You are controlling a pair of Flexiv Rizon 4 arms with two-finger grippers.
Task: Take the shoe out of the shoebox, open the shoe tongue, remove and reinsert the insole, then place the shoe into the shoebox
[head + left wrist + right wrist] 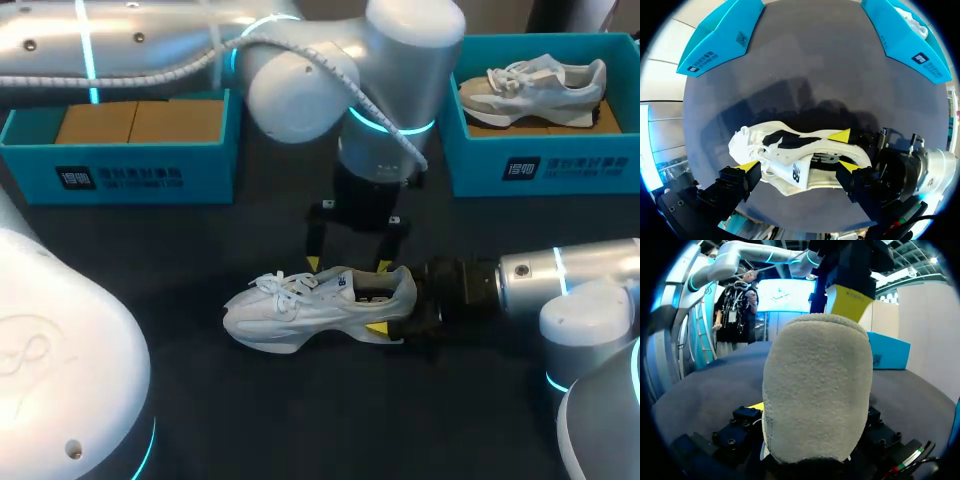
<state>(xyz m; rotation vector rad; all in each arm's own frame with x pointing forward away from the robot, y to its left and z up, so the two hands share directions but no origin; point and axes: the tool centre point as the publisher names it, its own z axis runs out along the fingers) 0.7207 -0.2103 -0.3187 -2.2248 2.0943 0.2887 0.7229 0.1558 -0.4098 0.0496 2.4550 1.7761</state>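
Note:
A white sneaker (pixel 300 308) stands upright on the dark table (pixel 200 240), toe to the left. My right gripper (pixel 392 300) comes in from the right and is shut on its heel, one yellow fingertip (pixel 378 328) on the near side. In the right wrist view the grey heel (pixel 817 390) fills the space between the fingers of the right gripper (pixel 815 412). My left gripper (pixel 348 265) hangs open just above the shoe's collar, pointing straight down. In its own view the left gripper (pixel 797 166) straddles the sneaker (pixel 790 160), and a right fingertip (pixel 840 135) presses the heel.
A teal shoebox (pixel 540 165) at the back right holds a second sneaker (pixel 535 85). Another teal shoebox (pixel 120 175) at the back left holds brown cardboard. Bare dark table lies in front of the shoe.

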